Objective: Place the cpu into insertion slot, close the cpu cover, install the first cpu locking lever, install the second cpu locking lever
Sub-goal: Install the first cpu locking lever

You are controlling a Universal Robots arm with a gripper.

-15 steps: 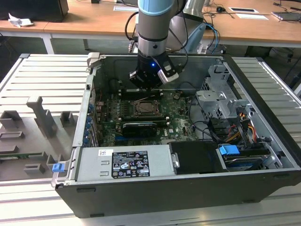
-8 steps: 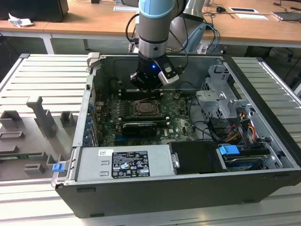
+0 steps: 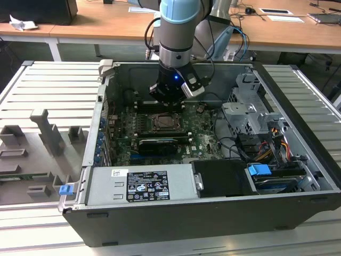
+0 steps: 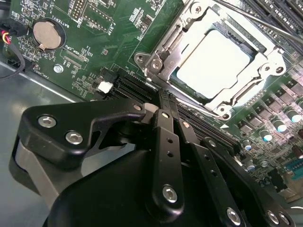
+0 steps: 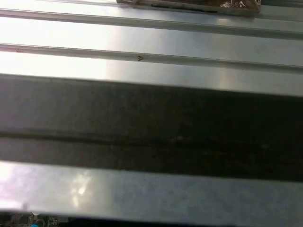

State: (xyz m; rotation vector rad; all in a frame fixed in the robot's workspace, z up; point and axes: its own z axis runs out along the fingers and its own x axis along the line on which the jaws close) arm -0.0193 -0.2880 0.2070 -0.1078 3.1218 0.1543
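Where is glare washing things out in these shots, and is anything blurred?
In the second wrist view the cpu top is blown out white inside the cpu cover; the gripper up close looks soft. In the first wrist view, bright reflections streak the metal panel.

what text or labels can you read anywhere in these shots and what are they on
Black label on the grey power supply housing: print too small to read.
White lettering on the motherboard around the coin battery: too small to read with certainty.
No other text is legible.
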